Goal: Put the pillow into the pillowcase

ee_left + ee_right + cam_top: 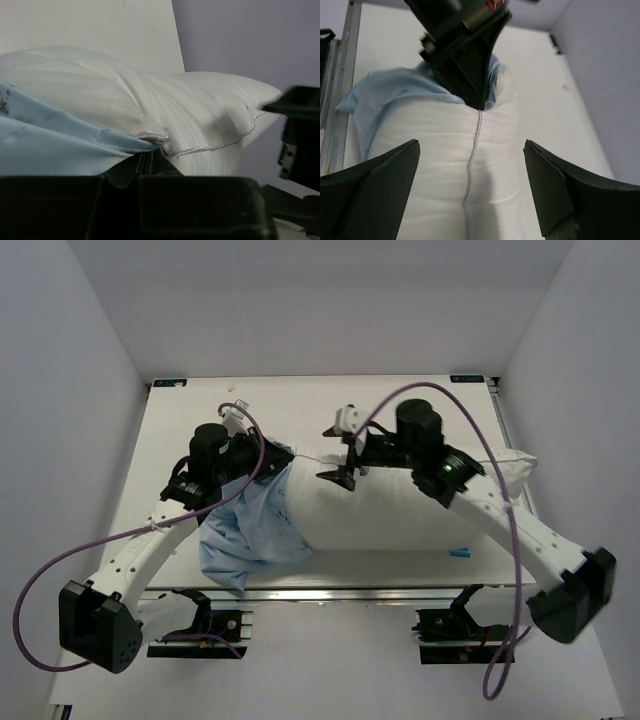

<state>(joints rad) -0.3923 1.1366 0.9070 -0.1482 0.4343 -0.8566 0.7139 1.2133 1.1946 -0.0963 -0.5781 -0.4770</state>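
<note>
Pillow [400,510] lies under wide-spread right tool [471,147]; left tool [268,455] apparently pinches pillowcase [250,530].

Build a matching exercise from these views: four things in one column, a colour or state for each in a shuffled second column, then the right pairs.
Column one
1. pillow
2. pillowcase
3. left gripper
4. right gripper

Column two
A. open wide
B. light blue and wrinkled
C. shut on the pillowcase's edge
D. white and plump

Pairs: 1-D, 2-B, 3-C, 4-A
</note>
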